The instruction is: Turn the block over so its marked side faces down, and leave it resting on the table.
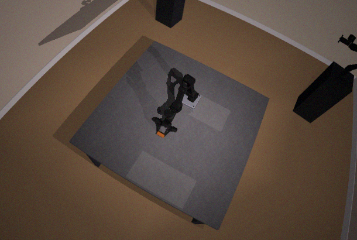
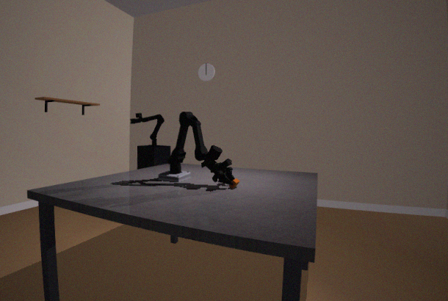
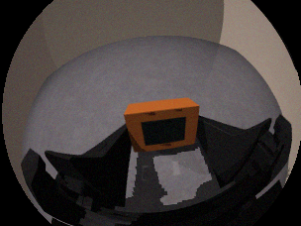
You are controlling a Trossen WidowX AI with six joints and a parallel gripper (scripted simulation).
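Grey rectangular table (image 1: 205, 153) (image 2: 239, 214), mid-frame from above; black jointed arm (image 1: 177, 100) (image 2: 198, 137) on it; orange box-shaped block (image 1: 160, 134) (image 2: 235, 183) (image 3: 163, 130) between gripper (image 1: 162, 134) (image 2: 233, 182) (image 3: 161, 123) fingers.

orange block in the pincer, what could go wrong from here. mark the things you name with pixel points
The orange block (image 1: 160, 134) (image 2: 235, 183) (image 3: 163, 106) is pinched by its two ends, so it might pivot between the fingers if it catches the table (image 1: 205, 153) (image 2: 228, 211) (image 3: 158, 64). Its dark-patched face looks toward the pincer (image 1: 164, 132) (image 2: 232, 182) (image 3: 162, 130), not down, so letting go now could leave it wrong side up.

Dark fingers (image 1: 164, 128) grip an orange block (image 1: 160, 134) — out over the grey table (image 1: 210, 159) — between two pale patches.
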